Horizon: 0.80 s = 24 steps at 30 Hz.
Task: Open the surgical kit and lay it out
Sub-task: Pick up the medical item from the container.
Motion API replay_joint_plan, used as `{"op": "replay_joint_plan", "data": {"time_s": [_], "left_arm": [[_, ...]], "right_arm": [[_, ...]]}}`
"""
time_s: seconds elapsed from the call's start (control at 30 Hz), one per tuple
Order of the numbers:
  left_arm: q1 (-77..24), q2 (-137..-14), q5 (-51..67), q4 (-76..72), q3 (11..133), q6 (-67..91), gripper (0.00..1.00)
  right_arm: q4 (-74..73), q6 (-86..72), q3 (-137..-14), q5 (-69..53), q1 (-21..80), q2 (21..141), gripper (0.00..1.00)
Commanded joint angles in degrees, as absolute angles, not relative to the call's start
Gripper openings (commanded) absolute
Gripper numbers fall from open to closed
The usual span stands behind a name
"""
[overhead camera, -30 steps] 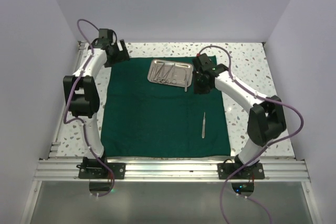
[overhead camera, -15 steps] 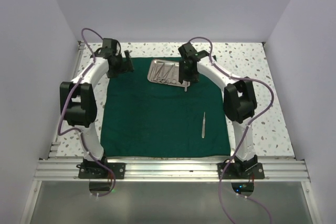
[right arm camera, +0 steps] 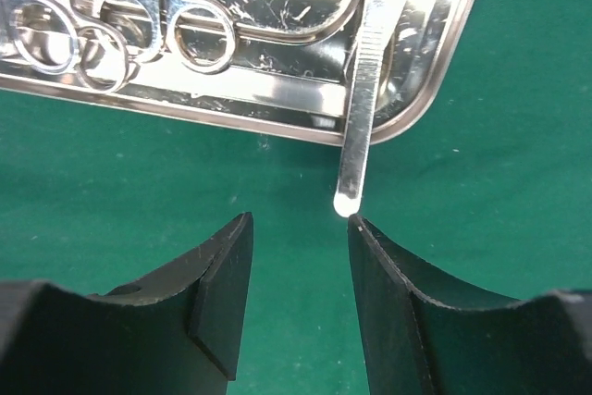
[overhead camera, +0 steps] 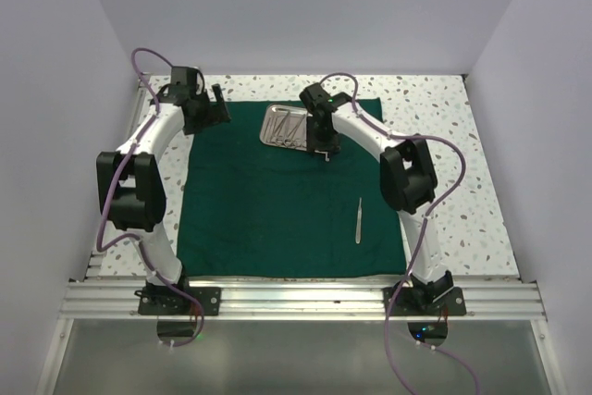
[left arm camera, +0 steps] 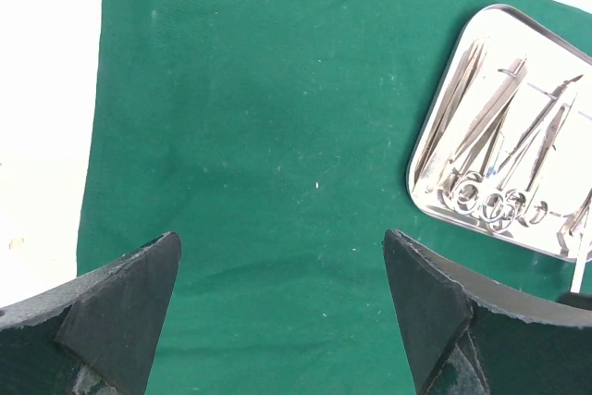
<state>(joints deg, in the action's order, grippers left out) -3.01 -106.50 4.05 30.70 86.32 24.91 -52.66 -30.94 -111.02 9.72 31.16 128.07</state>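
The dark green cloth lies spread flat on the table. At its far edge stands the shiny steel tray, holding ring-handled scissors and other slim tools. A flat steel handle leans over the tray's rim, its rounded end resting on the cloth. My right gripper is open just short of that end, which lies close to the right fingertip, and nothing is between the fingers. My left gripper hangs wide open over bare cloth, left of the tray. One slim steel tool lies alone on the cloth's right side.
The cloth sits on a speckled white tabletop enclosed by white walls. A metal rail carrying both arm bases runs along the near edge. Purple cables loop off both arms.
My right arm has swung left from beside the tray to its near right corner, and its jaws have opened wider. The left gripper shifted slightly at the cloth's far left corner.
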Motion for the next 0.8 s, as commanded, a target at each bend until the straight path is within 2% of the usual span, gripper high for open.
{"op": "replay_joint_plan", "data": {"time_s": [0.0,0.77], "left_arm": [[-2.55,-103.54,5.19,28.04,85.61,25.49,0.95],[-2.46,-104.24,4.75,28.56,85.96,25.22,0.95]], "right_arm": [[-55.02,-32.08,-114.08,13.26,31.29,129.9,0.49],[-55.37,-30.5,-117.51,15.82,31.2,134.73,0.47]]}}
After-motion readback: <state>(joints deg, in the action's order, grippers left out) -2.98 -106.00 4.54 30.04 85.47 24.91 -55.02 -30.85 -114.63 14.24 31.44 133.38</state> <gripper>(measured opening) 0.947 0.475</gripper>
